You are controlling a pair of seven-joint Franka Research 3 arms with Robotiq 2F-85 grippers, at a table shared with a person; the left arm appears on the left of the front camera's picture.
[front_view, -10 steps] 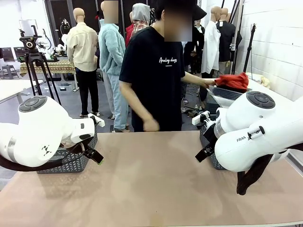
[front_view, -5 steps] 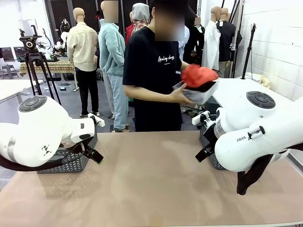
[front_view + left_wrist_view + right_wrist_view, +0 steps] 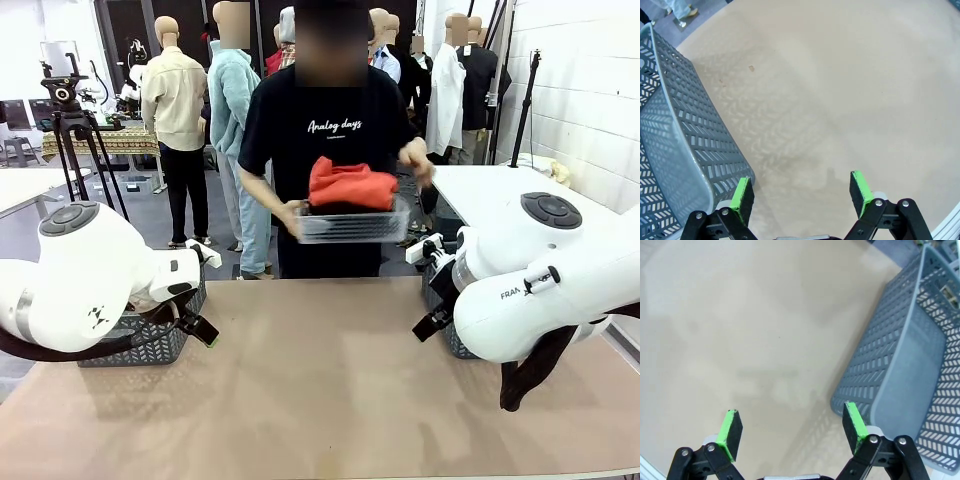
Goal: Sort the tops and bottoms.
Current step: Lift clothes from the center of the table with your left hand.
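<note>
A second ago the person held the clear slatted plastic tray (image 3: 352, 228) off to our right; now one hand carries it in front of them, beyond the desk's (image 3: 320, 390) far edge, with the orange-red cloth top (image 3: 350, 182) heaped on something dark. We judge sorting has not begun. Our left claw (image 3: 802, 192) and right claw (image 3: 790, 426) hang spread wide and empty over bare desk, well apart from that top, each beside a grey perforated plastic basket (image 3: 675, 130)

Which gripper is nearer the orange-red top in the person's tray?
Right. The right gripper hangs below and slightly right of the orange-red top; the left gripper is farther off, by the left basket.
</note>
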